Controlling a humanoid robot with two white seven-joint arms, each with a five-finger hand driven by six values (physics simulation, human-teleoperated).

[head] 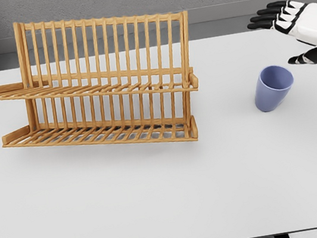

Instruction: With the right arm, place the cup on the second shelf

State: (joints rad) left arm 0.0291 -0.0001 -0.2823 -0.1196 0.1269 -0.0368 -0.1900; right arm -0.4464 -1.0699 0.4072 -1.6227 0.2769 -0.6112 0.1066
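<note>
White desk against grey wall, head view. Left: wooden two-tier dish rack, both shelves bare; upper shelf is the judged target. Right of rack, well apart from it: blue cup, on the desk, upright, mouth up. Far right: right hand above and behind the cup, not touching it, fingers spread, thumb low near the rim, holding nothing. Progress: nothing done; grasp, lift, carry left and placement all remain. Left arm not seen.
</note>
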